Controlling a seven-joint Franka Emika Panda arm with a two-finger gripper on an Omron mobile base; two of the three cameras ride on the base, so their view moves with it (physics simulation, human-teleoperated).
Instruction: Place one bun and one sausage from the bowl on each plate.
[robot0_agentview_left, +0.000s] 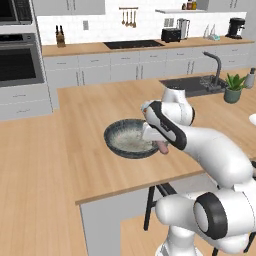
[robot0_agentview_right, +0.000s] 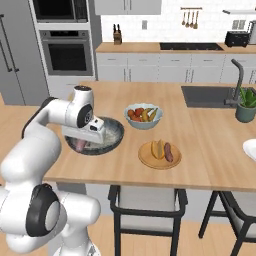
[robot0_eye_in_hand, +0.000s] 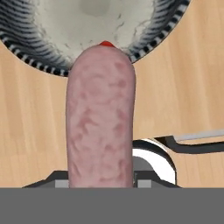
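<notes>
The bowl (robot0_agentview_right: 102, 137) sits on the surface (robot0_agentview_right: 210, 160) near its front edge. Right of the bowl lies the plate (robot0_agentview_right: 159, 155), carrying a bun (robot0_agentview_right: 157, 149) and a sausage (robot0_agentview_right: 168, 151) side by side. Behind that plate, the fruit bowl (robot0_agentview_right: 143, 116). Another sausage (robot0_eye_in_hand: 100, 127) hangs over the bowl's near rim.

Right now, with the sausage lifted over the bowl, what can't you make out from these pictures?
- White plate: cut off by the right edge of the right base view; its contents are unknown.
- Bowl: the arm blocks part of its inside in both base views.
- Fruit bowl: the fruit is too small to identify.
</notes>
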